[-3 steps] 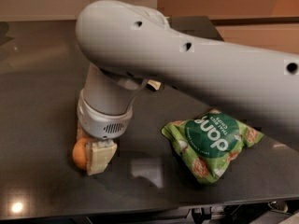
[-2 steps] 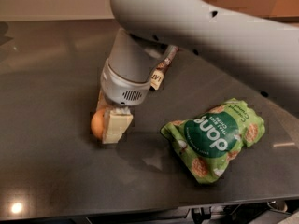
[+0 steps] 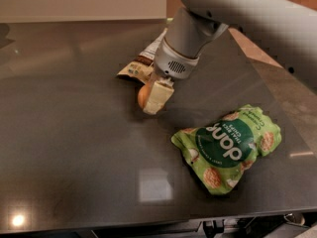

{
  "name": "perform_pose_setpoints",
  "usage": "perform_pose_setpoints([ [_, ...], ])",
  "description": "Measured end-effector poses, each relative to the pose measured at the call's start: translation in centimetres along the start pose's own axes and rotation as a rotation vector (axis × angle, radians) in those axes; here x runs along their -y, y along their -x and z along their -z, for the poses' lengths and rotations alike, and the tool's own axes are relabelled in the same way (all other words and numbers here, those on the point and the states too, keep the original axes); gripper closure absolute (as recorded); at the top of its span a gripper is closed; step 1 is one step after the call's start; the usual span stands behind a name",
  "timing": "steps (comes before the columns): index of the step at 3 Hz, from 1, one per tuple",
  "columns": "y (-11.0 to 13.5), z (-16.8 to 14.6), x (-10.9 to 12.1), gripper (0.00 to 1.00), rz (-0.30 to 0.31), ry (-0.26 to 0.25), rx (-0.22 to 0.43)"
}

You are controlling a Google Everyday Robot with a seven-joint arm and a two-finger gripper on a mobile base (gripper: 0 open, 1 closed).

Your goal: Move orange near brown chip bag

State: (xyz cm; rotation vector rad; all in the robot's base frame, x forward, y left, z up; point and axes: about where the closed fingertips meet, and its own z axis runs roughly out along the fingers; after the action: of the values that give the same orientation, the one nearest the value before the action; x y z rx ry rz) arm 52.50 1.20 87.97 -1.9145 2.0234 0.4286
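Observation:
The orange [image 3: 143, 96] is a small round fruit held between the fingers of my gripper [image 3: 150, 97], just above or on the dark tabletop. The cream finger [image 3: 156, 96] covers its right side. The brown chip bag [image 3: 142, 62] lies flat right behind the orange, with cream ends and a dark brown centre; my arm [image 3: 185, 33] hides much of it. The orange is close to the bag's near edge.
A bright green chip bag [image 3: 229, 146] lies at the right front of the dark table [image 3: 74, 148]. The table's right edge runs diagonally past the arm. The table's front edge is at the bottom.
My gripper has carried the orange from the front left of the table back and to the right, up to the brown chip bag.

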Motion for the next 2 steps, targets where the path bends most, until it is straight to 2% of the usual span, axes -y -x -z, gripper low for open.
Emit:
perform_pose_setpoints([
  [1, -3.7, 0.7, 3.2, 1.00, -0.179, -0.065, -0.027],
  [2, -6.8, 1.9, 5.5, 1.00, -0.329, -0.143, -0.043],
])
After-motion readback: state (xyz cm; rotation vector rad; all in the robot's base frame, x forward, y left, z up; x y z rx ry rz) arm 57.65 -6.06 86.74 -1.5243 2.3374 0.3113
